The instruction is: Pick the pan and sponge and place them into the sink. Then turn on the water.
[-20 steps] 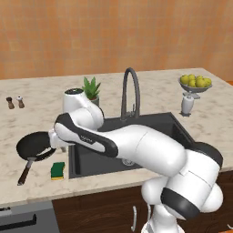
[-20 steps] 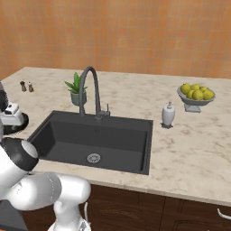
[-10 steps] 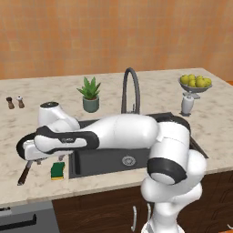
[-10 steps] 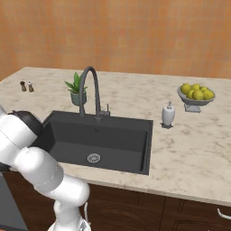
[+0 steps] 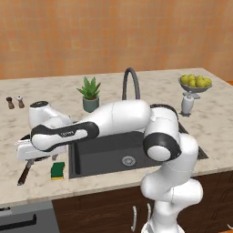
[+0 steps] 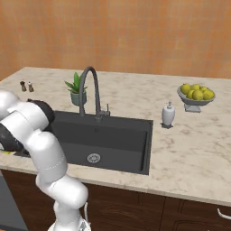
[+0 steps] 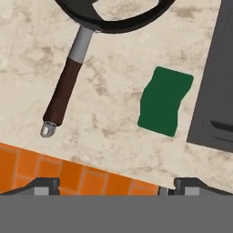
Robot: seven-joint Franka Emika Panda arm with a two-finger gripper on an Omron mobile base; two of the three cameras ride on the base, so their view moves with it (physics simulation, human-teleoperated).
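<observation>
Over the last second the arm swings from the middle of the left base view to the left side. One second ago its hand stands up beside the potted plant (image 5: 90, 93) and hides part of it. Half a second ago the hand is already lower and more to the left, over the pan (image 7: 113, 16). Now it sits a little further left, at the left edge of the counter (image 5: 41, 186), and covers most of the pan; the sponge (image 5: 58, 170) shows just under it.

In the right base view the arm now fills less of the lower left corner than before.
</observation>
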